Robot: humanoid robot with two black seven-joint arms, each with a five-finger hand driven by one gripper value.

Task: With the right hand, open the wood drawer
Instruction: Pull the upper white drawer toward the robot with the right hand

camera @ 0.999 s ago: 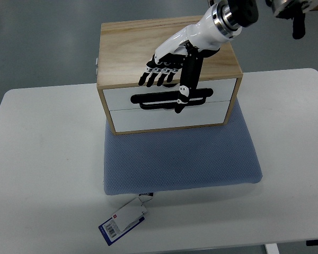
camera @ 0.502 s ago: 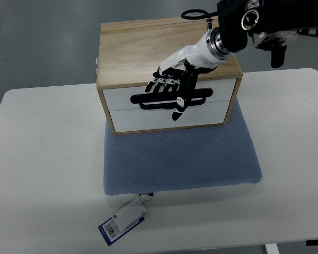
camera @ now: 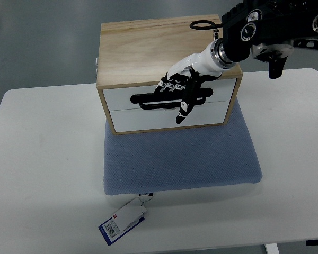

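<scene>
A wooden box point(camera: 148, 45) with two white drawer fronts stands on a blue mat point(camera: 180, 159). The upper drawer point(camera: 119, 98) has a long black slot handle point(camera: 148, 99) and sits flush with the box front. My right hand point(camera: 175, 95), white with black fingers, reaches in from the upper right over the box's front edge. Its fingers curl down into the handle slot, and the thumb points down across the drawer front. The left hand is out of view.
The box and mat rest on a white table point(camera: 42, 159). A white and blue tag point(camera: 123, 219) hangs off the mat's near left corner. My right forearm point(camera: 265, 26) passes above the box's right rear corner.
My right hand has slid down and to the right, from hovering above the box's front edge to hooking its fingers into the upper drawer's handle. The drawer has not moved.
</scene>
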